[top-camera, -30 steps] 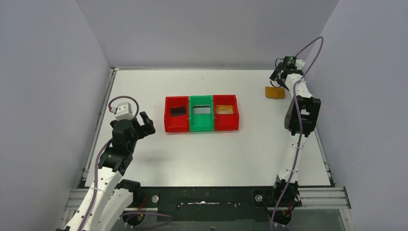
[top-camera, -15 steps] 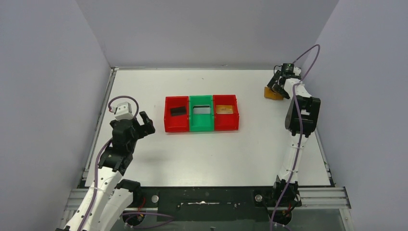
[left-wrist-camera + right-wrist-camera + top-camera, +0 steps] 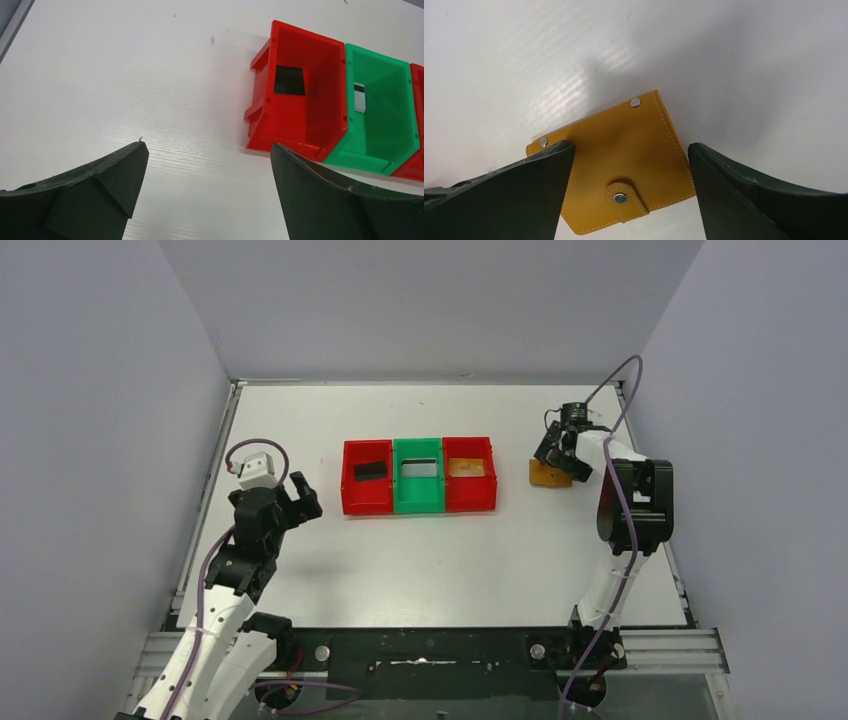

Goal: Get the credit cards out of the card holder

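We see a card holder (image 3: 624, 160) of mustard yellow, with pale stitching along its edges and small silver studs. Of the three bins, the left bin (image 3: 348, 480) is red, the middle bin (image 3: 418, 504) is green and the right bin (image 3: 470, 502) is red again. In them we find a black card (image 3: 370, 470), a white card (image 3: 359, 97) with a dark stripe, and an orange-brown card (image 3: 466, 468). The table (image 3: 430, 560) is white. The left gripper (image 3: 208, 145) and the right gripper (image 3: 630, 146) have black fingers.
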`<state>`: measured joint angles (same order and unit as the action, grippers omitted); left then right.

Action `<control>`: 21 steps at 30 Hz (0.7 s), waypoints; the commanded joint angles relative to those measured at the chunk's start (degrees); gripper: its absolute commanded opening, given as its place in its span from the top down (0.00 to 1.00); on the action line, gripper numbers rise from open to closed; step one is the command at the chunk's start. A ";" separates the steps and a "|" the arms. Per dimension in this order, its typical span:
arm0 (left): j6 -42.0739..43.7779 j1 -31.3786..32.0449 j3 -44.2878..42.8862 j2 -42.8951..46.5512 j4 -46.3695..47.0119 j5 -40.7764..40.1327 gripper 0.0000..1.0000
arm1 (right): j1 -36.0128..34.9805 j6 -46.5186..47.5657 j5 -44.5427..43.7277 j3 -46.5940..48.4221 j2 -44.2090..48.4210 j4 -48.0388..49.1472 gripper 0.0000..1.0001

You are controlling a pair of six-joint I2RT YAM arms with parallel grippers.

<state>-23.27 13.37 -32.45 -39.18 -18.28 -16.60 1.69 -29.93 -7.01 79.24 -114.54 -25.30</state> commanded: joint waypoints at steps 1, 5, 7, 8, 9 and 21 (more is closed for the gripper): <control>0.02 0.17 -0.87 1.34 1.68 -0.99 0.04 | -3.39 -1.41 -3.89 -8.07 5.48 -6.38 0.14; 0.00 0.16 -0.94 1.10 1.79 -0.72 0.04 | -6.89 -4.62 -5.65 -14.39 12.54 -8.03 0.13; 0.05 0.16 -0.95 1.16 1.77 -0.48 0.04 | -9.01 -7.57 -8.13 -17.07 16.88 -9.68 0.13; 0.04 0.16 -0.95 1.26 1.74 -0.38 0.04 | -10.47 -10.04 -10.26 -18.53 19.48 -10.41 0.13; -0.01 0.17 -0.89 1.33 1.68 -0.24 0.04 | -10.98 -11.22 -10.76 -20.40 22.55 -10.36 0.13; -0.11 0.21 -0.86 0.70 1.91 0.78 0.04 | -14.31 -15.62 -10.73 -29.07 40.18 -10.51 0.12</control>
<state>-23.31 13.41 -32.45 -38.63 -18.26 -16.40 -13.61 -44.62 -13.78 50.11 -77.23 -36.88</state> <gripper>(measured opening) 0.960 0.865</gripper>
